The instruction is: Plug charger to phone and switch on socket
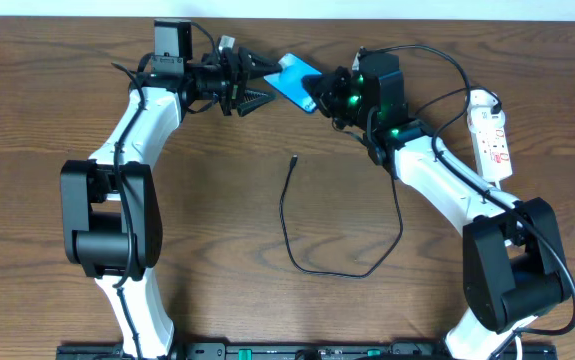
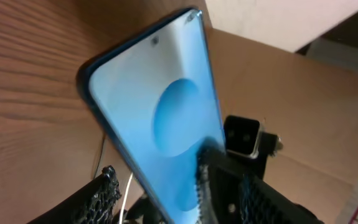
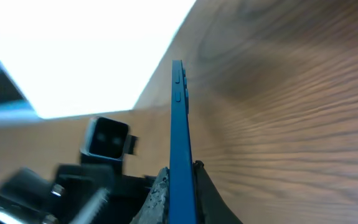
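I log the charger (image 1: 282, 208) loose on the mid-counter (image 1: 207, 200), and beyond it the phone (image 1: 295, 78) clamped in my right tool (image 1: 319, 95), my left tool (image 1: 265, 84) spread wide at its other end, the socket (image 1: 492, 130) far right.

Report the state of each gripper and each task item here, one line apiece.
phone: raised on edge, screen lit blue, nothing plugged in.
right gripper: shut on the phone.
left gripper: open, at the phone's other end.
charger: lying loose on the table, plug tip free and apart from the phone.
socket: lying flat at the right side; switch position too small to tell.
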Available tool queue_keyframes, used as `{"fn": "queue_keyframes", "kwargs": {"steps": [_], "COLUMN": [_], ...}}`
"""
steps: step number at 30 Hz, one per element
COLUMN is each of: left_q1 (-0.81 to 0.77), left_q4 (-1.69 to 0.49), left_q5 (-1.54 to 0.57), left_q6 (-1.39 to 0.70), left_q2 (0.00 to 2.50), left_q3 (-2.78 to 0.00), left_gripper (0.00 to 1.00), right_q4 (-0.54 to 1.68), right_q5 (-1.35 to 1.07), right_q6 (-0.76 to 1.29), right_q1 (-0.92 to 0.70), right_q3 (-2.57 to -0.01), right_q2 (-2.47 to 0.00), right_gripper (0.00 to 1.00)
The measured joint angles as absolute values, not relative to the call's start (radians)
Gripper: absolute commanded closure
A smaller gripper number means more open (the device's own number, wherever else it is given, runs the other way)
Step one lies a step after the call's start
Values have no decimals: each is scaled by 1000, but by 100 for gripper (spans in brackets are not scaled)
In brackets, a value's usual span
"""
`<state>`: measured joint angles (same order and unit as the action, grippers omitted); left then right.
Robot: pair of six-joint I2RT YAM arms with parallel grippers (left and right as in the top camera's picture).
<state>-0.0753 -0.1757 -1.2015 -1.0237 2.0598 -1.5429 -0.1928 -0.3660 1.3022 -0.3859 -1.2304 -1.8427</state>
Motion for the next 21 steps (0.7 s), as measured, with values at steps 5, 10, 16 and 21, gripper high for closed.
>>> {"fn": "queue_keyframes", "kwargs": {"steps": [5, 10, 16, 21], "left_q1": [-75, -75, -75, -77], "left_q4": [-175, -173, -87, -68], "left_q5": [-1216, -1209, -1182, -1143], "left_q6": [-1022, -1043, -1110, -1176], "left_q2": [2060, 2060, 2059, 2059], "left_q3": [-1543, -1543, -1543, -1543], "left_gripper": [37, 37, 39, 51], "right_q4": [-241, -244, -243, -245], "right_q5": [-363, -346, -283, -253], "right_q6": [1402, 1483, 1575, 1606], "right_q1": [-392, -419, -469, -476], "right_q3": [-1230, -1230, -1230, -1230], "right_q2": [-1842, -1842, -1842, -1842], "right_gripper": [99, 98, 98, 99]}}
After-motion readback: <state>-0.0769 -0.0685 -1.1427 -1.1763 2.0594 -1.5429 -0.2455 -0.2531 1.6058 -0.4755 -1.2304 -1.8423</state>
